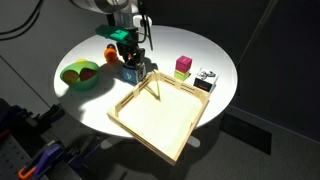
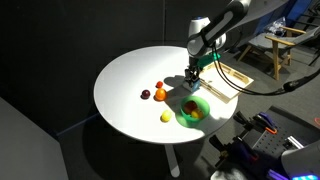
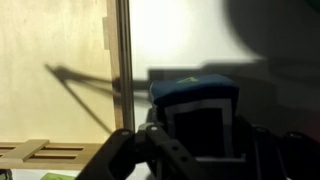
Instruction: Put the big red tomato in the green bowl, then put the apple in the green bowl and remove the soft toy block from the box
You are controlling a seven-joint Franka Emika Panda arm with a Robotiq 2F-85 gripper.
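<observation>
The soft toy block (image 3: 196,105), blue-topped with a white face and dark square, stands on the white table just outside the box (image 3: 60,70). My gripper (image 3: 198,148) is around it, jaws open, with a dark gap on the right side. In both exterior views the gripper (image 1: 129,62) (image 2: 193,72) hangs low over the block (image 1: 132,72) at the far corner of the wooden box (image 1: 135,102) (image 2: 226,82). The green bowl (image 1: 68,82) (image 2: 181,117) holds the big red tomato (image 2: 192,107). Whether the apple lies in the bowl too I cannot tell.
A pink-and-green block (image 1: 183,67) and a black-and-white block (image 1: 205,80) stand beside the box. Small red and orange fruits (image 2: 158,92) and a yellow one (image 2: 166,117) lie on the round table. Its edge drops off all around.
</observation>
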